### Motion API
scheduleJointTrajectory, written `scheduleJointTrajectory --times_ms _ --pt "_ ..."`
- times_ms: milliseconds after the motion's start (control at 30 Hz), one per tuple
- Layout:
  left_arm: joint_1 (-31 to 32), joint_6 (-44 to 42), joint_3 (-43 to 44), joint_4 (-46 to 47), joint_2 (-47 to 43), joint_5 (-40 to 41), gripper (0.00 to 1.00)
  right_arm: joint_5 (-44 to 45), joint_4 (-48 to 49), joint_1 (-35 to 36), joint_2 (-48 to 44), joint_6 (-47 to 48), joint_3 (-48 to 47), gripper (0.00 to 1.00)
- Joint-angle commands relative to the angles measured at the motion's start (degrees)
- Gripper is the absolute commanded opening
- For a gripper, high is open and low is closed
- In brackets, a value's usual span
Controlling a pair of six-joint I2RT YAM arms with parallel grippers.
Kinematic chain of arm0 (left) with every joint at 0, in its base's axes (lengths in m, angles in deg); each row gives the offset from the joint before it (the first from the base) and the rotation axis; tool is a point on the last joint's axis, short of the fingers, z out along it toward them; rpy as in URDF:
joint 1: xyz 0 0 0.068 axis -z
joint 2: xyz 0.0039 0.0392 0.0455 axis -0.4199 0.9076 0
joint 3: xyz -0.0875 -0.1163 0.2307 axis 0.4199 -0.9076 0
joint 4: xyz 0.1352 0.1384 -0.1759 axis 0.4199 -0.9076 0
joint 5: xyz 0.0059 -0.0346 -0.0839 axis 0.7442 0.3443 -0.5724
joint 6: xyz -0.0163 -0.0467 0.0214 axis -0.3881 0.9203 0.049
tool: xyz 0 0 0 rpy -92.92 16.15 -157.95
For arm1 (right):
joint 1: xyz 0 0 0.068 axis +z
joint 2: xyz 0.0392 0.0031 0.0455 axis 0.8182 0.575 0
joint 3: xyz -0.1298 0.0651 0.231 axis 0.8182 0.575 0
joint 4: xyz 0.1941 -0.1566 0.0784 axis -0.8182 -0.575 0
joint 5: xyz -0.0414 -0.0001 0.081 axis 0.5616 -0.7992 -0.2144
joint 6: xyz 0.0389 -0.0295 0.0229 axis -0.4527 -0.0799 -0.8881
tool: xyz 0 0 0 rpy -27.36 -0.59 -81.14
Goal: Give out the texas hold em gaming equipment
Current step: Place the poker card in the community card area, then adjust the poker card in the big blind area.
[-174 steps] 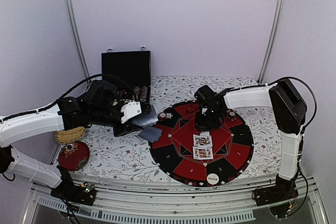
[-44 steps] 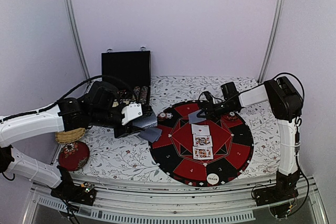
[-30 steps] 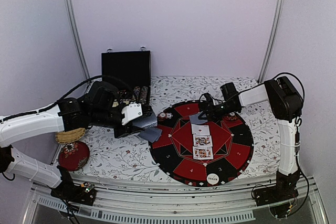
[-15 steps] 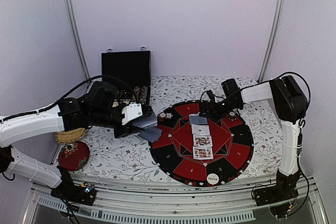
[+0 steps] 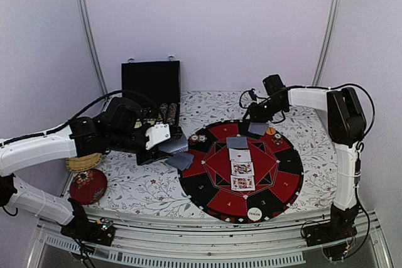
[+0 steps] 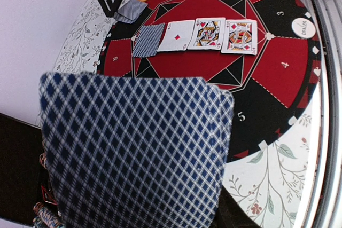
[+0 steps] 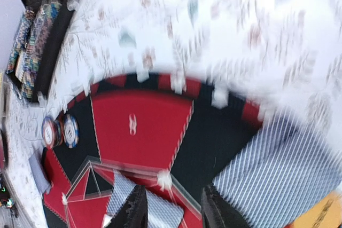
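My left gripper (image 5: 164, 144) holds a stack of blue-grey-backed playing cards (image 6: 133, 148) left of the mat; the cards hide its fingers. On the mat lie a face-down card (image 5: 237, 142) and three face-up cards (image 5: 242, 168) in a row, also seen in the left wrist view (image 6: 209, 32). My right gripper (image 5: 254, 115) hovers open and empty over the mat's far edge; its fingers (image 7: 136, 212) frame the face-down card (image 7: 144, 209). Another face-down card (image 5: 257, 128) and an orange button (image 5: 271, 131) lie beside it. The DEALER button (image 5: 254, 214) sits at the near rim.
The red-and-black mat (image 5: 213, 202) covers the table's middle. The open black chip case (image 5: 151, 86) stands at back left with chip rows (image 7: 32, 30). Two striped chips (image 5: 198, 138) sit on the mat's left. A grey card (image 5: 180, 160) lies by the mat's left edge. A red ball (image 5: 87, 186) is at front left.
My right gripper set the face-down card at the far end of the row, let go, and drew back to the mat's far edge. The left arm has not moved.
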State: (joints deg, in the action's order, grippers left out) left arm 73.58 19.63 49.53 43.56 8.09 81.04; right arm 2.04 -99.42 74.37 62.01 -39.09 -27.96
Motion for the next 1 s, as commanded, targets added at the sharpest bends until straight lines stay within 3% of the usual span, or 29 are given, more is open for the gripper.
scheduleJointTrajectory --times_ms 0,300,533,967 --pt "0.91 -0.35 -0.68 0.80 0.25 0.09 0.46 5.17 -2.78 -0.08 6.56 1.55 -7.14 0.28" --pt "0.92 -0.46 -0.81 0.82 0.43 0.23 0.46 10.30 -8.26 0.82 18.56 4.35 -18.12 0.10" --pt "0.91 -0.57 -0.81 0.90 0.42 0.11 0.46 18.43 -9.36 0.75 16.82 6.35 -13.78 0.07" --pt "0.94 -0.57 -0.81 0.87 0.42 0.16 0.46 21.80 -10.43 0.98 12.79 12.42 -11.60 0.07"
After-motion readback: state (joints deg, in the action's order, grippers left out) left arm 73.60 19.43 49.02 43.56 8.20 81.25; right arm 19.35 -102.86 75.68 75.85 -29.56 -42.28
